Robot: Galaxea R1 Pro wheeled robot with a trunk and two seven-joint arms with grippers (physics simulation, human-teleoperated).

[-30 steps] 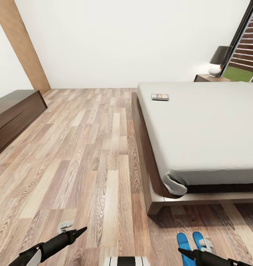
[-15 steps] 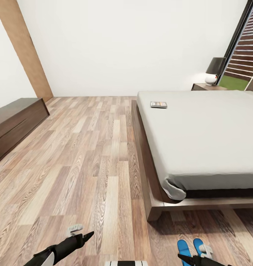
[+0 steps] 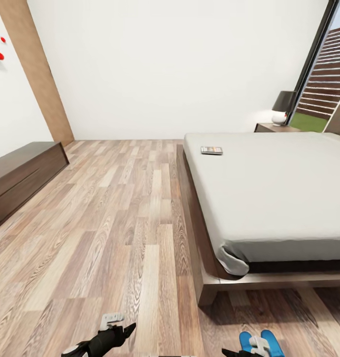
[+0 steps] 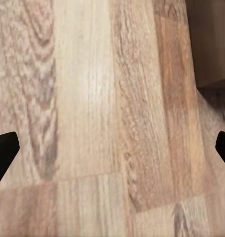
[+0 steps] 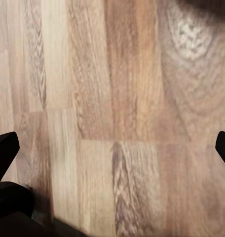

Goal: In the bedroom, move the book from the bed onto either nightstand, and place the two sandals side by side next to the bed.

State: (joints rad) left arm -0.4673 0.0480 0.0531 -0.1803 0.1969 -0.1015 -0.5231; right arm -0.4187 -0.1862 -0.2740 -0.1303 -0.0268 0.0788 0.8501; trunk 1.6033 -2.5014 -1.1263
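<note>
The book (image 3: 211, 150), a small dark paperback, lies flat near the left edge of the bed (image 3: 269, 198), toward its far end. A dark nightstand (image 3: 275, 128) stands beyond the bed by the window. Two blue sandals (image 3: 270, 341) lie close together on the floor off the bed's near corner, at the head view's bottom edge. My right gripper (image 5: 112, 148) is open over bare planks, just left of the sandals. My left gripper (image 3: 125, 328) hovers low over the floor further left; its wrist view shows the left gripper (image 4: 112, 153) open and holding nothing.
A lamp (image 3: 283, 106) with a dark shade sits on the nightstand. A long low dark cabinet (image 3: 21, 173) runs along the left wall, beside a wooden door panel (image 3: 38, 69). A tall window (image 3: 323, 84) is at the far right. Plank floor (image 3: 120, 213) stretches between cabinet and bed.
The whole head view has shifted: bed, book and cabinet now sit lower in the picture, so the camera moved. Both arms show less at the bottom edge. Book and sandals have not moved.
</note>
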